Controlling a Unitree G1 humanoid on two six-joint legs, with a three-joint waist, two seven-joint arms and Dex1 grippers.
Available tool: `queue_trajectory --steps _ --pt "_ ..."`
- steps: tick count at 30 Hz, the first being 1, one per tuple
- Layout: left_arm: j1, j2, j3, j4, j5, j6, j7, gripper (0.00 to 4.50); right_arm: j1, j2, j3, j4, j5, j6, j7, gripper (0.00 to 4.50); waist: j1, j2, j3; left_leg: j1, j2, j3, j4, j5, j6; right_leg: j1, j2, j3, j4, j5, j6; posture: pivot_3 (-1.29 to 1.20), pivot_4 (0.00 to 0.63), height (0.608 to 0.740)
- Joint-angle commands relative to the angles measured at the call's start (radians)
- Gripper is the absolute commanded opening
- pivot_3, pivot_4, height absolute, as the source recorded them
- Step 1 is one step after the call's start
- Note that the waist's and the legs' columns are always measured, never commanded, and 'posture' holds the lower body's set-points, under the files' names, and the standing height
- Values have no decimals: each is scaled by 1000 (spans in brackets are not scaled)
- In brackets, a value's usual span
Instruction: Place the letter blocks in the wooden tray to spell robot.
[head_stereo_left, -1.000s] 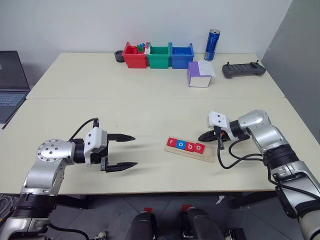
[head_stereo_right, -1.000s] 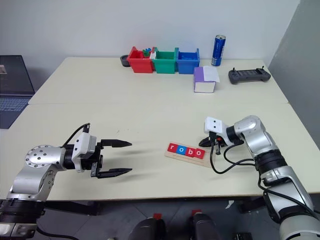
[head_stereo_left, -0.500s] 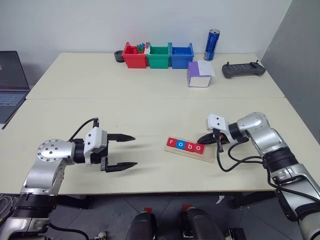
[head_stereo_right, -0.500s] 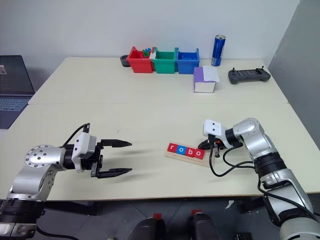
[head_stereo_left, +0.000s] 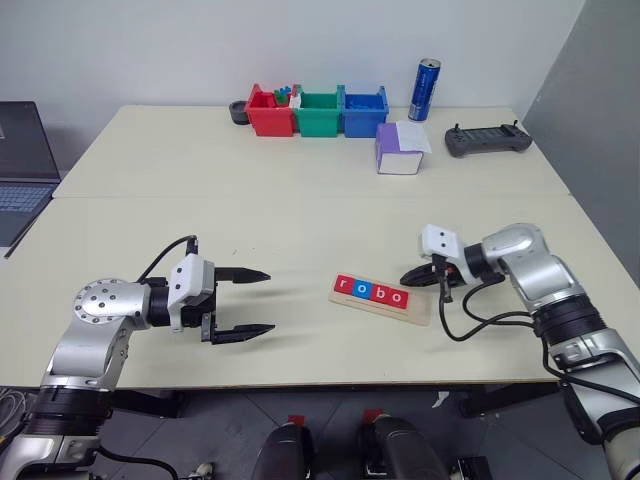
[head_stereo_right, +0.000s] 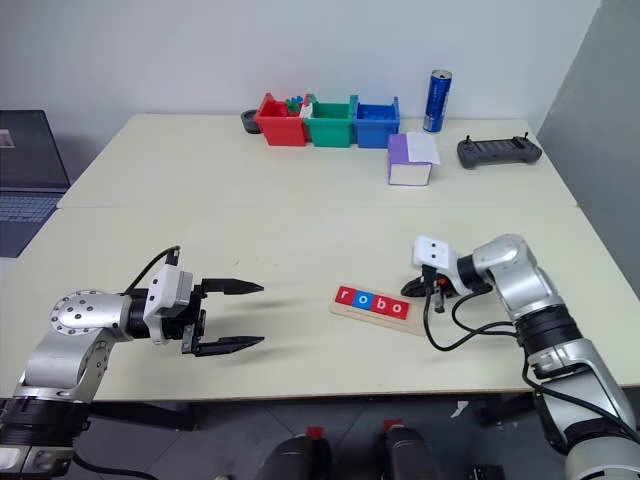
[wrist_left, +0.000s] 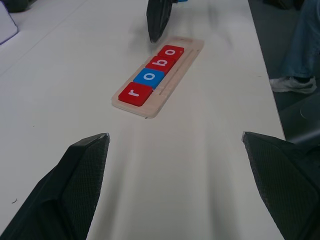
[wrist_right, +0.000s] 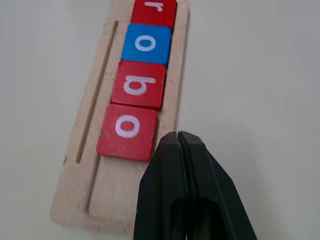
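Observation:
The wooden tray (head_stereo_left: 381, 300) lies on the table in front of me, right of centre. Several letter blocks (head_stereo_left: 372, 291) sit in it side by side: a red r (wrist_right: 155, 10), a blue o (wrist_right: 146, 44), a red b (wrist_right: 138, 84) and a red o (wrist_right: 127, 131). The tray's right end (wrist_right: 75, 200) is bare wood. My right gripper (head_stereo_left: 408, 277) is shut and empty, its tip (wrist_right: 178, 136) just beside the last o at the tray's edge. My left gripper (head_stereo_left: 268, 300) hangs open well to the left of the tray, pointing at it, with nothing between its fingers (wrist_left: 75, 185).
Red (head_stereo_left: 269, 110), green (head_stereo_left: 318, 112) and blue (head_stereo_left: 363, 110) bins stand at the far edge, with a blue can (head_stereo_left: 424, 89), a purple-and-white box (head_stereo_left: 399, 148) and a controller (head_stereo_left: 487, 140) to their right. A laptop (head_stereo_left: 20, 160) sits far left. A person's leg (wrist_left: 305, 45) stands beyond the table.
My right gripper has drawn slightly to the right, away from the tray's end, still shut. The left arm and the other blocks have not moved, but the last o has shifted slightly into line.

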Motion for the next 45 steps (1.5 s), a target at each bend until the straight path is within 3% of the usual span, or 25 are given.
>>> queue_trajectory --steps 1,6,11,16,19,24,32,45 --pt "-8 14 24 -17 -11 -8 -3 4500 47 -57 -47 -81 38 24 7 40 1 0 0 0 0 0 0 0 0 0 0 0 0 0 0 0 150 740" --pt "-2 18 31 -19 -16 -9 -6 4500 109 -152 -184 -194 120 150 -40 40 1 0 0 0 0 0 0 0 0 0 0 0 0 0 0 0 150 740" --pt "4 13 32 -28 -21 -9 -4 4500 293 -220 -477 -321 215 360 -222 40 10 -1 0 0 0 0 0 0 0 0 0 0 -1 0 0 0 150 740" --pt "2 -17 9 -27 -24 -7 -1 4500 576 -217 -767 -495 269 533 -360 1648 25 0 -1 0 0 0 -1 0 0 0 0 0 -1 0 0 0 150 740" --pt "-15 -34 -9 -12 -18 -11 -8 4500 673 -217 -829 -544 287 574 -408 2766 24 0 -1 0 0 0 -1 0 0 0 0 0 -1 0 0 0 150 740" --pt "-92 -65 -46 52 -2 -29 -40 4500 708 -187 -847 -577 289 648 -530 4481 20 1 -1 1 0 0 0 0 0 0 0 0 0 1 2 0 150 740" --pt "-131 -75 -58 88 7 -40 -62 4500 705 -73 -810 -577 312 663 -678 4481 22 0 -2 -1 0 0 -1 0 1 0 1 0 -2 0 2 0 150 740" --pt "-133 -76 -53 102 13 -55 -68 4500 621 -55 -727 -395 304 570 -748 4481 23 0 -2 -1 0 0 -1 0 1 0 1 0 -2 0 2 0 150 740"
